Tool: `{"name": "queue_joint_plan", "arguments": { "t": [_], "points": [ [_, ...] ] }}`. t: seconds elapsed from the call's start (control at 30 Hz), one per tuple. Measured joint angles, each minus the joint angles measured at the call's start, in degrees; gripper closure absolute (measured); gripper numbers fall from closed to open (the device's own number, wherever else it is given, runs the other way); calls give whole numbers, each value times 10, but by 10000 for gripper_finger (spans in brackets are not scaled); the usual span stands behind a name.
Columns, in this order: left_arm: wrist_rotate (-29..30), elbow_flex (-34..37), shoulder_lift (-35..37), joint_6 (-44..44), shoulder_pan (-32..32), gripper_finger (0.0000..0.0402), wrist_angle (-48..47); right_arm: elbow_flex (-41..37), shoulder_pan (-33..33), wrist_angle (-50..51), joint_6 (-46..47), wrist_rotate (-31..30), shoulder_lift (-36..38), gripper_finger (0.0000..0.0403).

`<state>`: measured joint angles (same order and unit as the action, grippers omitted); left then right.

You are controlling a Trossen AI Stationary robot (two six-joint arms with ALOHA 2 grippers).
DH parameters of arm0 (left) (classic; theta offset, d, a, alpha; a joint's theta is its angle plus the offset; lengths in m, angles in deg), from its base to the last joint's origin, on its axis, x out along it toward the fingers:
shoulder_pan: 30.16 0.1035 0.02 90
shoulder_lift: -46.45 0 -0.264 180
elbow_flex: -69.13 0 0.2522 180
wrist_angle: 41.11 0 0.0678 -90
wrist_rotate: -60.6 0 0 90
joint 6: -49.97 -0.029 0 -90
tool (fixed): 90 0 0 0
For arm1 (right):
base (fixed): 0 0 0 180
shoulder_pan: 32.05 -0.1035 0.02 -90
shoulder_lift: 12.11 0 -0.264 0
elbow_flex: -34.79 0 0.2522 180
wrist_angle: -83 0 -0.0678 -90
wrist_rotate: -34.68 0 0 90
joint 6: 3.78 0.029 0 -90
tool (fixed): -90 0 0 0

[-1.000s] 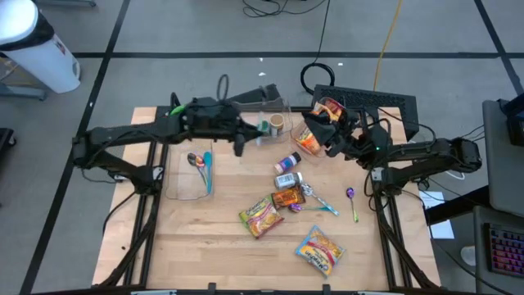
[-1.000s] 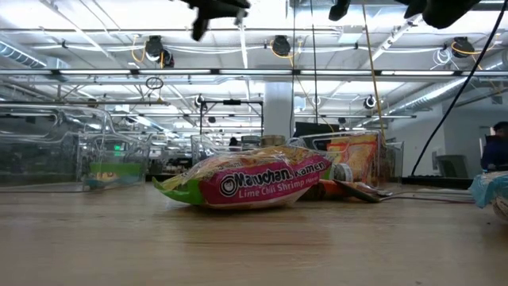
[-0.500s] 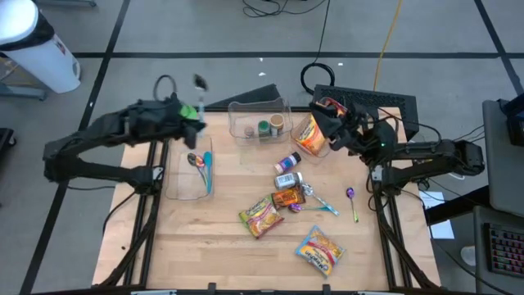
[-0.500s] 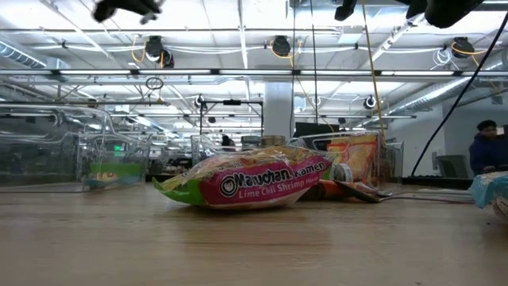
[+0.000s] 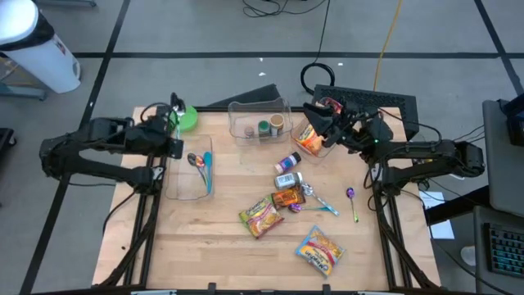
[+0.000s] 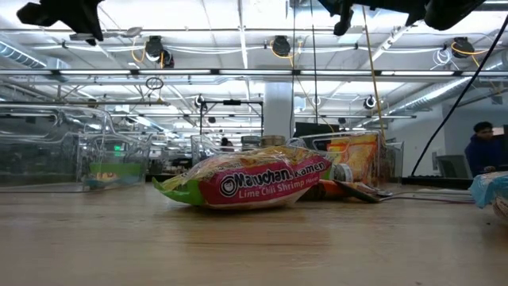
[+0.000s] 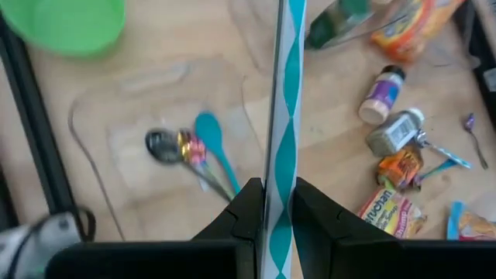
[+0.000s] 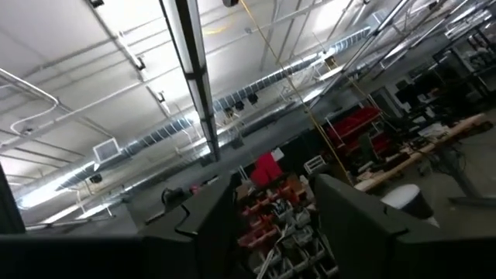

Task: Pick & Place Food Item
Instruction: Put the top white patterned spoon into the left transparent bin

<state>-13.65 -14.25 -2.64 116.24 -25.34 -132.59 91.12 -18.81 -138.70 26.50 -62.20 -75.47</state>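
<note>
The left gripper (image 7: 273, 203) is above the tabletop's (image 5: 213, 246) left edge, fingers (image 7: 242, 203) pinching one spoon with a teal-and-white striped handle (image 7: 284, 116). The right gripper (image 5: 321, 121), near the far right corner and pointing upward, has its fingers spread with nothing between them. Three clear bins are present: one (image 5: 189, 174) at the left edge holds two spoons (image 5: 199, 164); one (image 5: 259, 120) at the far edge holds two small jars (image 5: 270, 125); one near the far right holds an orange packet. One green bowl (image 5: 187, 118) sits at the far left corner. Three food packets lie mid-table: an orange bag (image 5: 310, 137) and two ramen packs (image 5: 261, 215).
</note>
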Motion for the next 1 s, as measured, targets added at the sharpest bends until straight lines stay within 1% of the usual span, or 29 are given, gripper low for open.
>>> {"name": "queue_joint_plan", "arguments": {
  "t": [0.07,0.2,0.37,0.63,0.77,0.9,1.0],
  "points": [
    [-8,7,-8,42,-13,356,-1,0,3,9,4,27,0,228],
    [-18,36,-26,123,-38,356,2,0,12,15,4,104,0,231],
    [-34,84,-56,186,-55,356,41,0,24,22,29,186,1,232],
    [-96,150,-107,229,-56,356,114,0,45,69,81,285,1,232],
    [-128,176,-126,236,-56,356,122,0,55,90,98,325,1,232],
    [-166,212,-133,239,-44,356,128,0,59,94,110,348,1,232],
    [-190,245,-133,231,-27,356,165,0,59,95,110,355,1,232]
  ]
}}
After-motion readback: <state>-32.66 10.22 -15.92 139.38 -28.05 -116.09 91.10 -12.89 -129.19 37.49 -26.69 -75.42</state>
